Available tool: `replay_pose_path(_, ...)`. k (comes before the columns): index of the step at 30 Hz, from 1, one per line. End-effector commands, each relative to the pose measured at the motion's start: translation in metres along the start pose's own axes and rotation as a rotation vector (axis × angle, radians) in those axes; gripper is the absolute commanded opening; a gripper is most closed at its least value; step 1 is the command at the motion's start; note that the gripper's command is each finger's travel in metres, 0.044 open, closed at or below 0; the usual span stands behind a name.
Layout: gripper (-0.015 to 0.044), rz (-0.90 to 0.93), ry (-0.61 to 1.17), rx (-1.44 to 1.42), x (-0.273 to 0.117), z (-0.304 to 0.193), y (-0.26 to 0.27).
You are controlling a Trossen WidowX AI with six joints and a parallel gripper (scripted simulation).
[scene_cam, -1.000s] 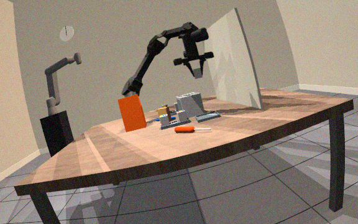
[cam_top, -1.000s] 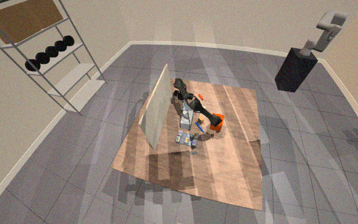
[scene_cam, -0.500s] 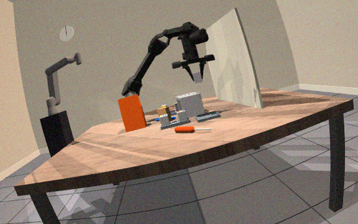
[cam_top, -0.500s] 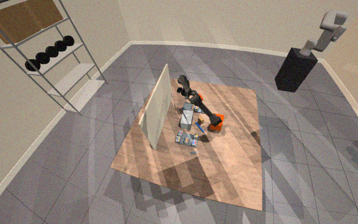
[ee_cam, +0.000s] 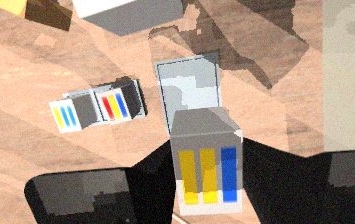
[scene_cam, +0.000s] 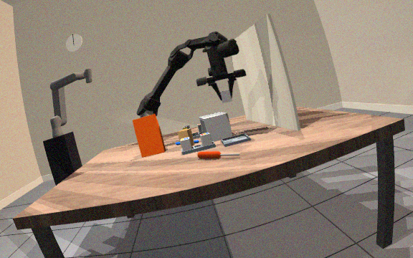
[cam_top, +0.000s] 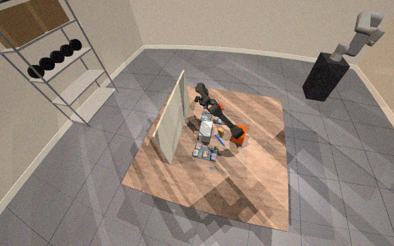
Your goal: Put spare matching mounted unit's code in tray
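My gripper (scene_cam: 226,97) (ee_cam: 201,141) is shut on a grey block, held high above the table. The face of the held block (ee_cam: 208,175) shows two yellow stripes and one blue. The flat grey tray (cam_top: 206,116) (scene_cam: 236,140) (ee_cam: 180,92) is empty where seen; in the wrist view the held block overlaps its near end. Several striped spares stand in a rack (cam_top: 204,148). Beside the tray, a small holder bears a block (ee_cam: 64,117) with yellow and blue stripes and another (ee_cam: 113,106) with red, yellow and blue. Which unit is the mounted one I cannot tell.
A large grey box (cam_top: 205,128) (scene_cam: 216,126) stands beside the tray. A tall pale panel (cam_top: 171,126) (scene_cam: 257,75) rises beyond. An orange box (scene_cam: 148,136), wooden block (cam_top: 221,132), blue pen (cam_top: 219,140) and orange-handled screwdriver (scene_cam: 209,155) are also on the table.
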State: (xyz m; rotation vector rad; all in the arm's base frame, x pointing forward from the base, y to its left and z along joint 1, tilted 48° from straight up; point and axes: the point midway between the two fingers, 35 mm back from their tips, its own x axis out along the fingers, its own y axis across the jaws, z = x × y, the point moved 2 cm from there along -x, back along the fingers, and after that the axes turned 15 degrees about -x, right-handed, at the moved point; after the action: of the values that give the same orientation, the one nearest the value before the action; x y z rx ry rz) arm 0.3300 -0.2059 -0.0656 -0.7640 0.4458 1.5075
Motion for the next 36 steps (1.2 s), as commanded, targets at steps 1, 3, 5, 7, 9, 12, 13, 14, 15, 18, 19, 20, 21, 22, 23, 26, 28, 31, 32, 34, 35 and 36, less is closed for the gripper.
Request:
replay_pose_path(1,0.0000,-0.004,-0.002,0.004,0.005,-0.001,-0.001)
replay_pose_path(3,0.0000,-0.004,-0.002,0.004,0.007,-0.001,-0.001)
replay_pose_path(5,0.0000,-0.004,-0.001,0.004,0.009,-0.001,-0.001)
replay_pose_path(7,0.0000,-0.004,-0.001,0.004,0.011,-0.001,-0.002)
replay_pose_path(9,0.0000,-0.004,-0.001,0.004,0.013,-0.001,-0.002)
replay_pose_path(12,0.0000,-0.004,-0.001,0.004,0.016,-0.002,-0.002)
replay_pose_path(13,0.0000,-0.004,-0.001,0.004,0.017,-0.002,-0.002)
replay_pose_path(14,0.0000,-0.004,-0.001,0.004,0.018,-0.002,-0.002)
replay_pose_path(15,0.0000,-0.004,-0.001,0.004,0.019,-0.002,-0.003)
replay_pose_path(18,0.0000,-0.004,-0.001,0.004,0.022,-0.002,-0.003)
replay_pose_path(19,0.0000,-0.004,-0.001,0.004,0.023,-0.002,-0.003)
replay_pose_path(20,0.0000,-0.004,0.000,0.004,0.024,-0.002,-0.003)
replay_pose_path(21,0.0000,-0.004,0.000,0.004,0.025,-0.002,-0.003)
replay_pose_path(22,0.0000,-0.004,0.000,0.004,0.026,-0.003,-0.003)
replay_pose_path(23,0.0000,-0.004,0.000,0.004,0.027,-0.003,-0.004)
replay_pose_path(26,0.0000,-0.004,0.000,0.004,0.030,-0.003,-0.004)
replay_pose_path(28,0.0000,-0.004,0.000,0.004,0.032,-0.003,-0.004)
replay_pose_path(31,0.0000,-0.005,0.000,0.004,0.035,-0.003,-0.004)
replay_pose_path(32,0.0000,-0.005,0.000,0.004,0.036,-0.003,-0.004)
replay_pose_path(34,0.0000,-0.005,0.000,0.004,0.038,-0.003,-0.005)
replay_pose_path(35,0.0000,-0.005,0.000,0.004,0.039,-0.003,-0.005)
replay_pose_path(36,0.0000,-0.005,0.000,0.004,0.040,-0.003,-0.005)
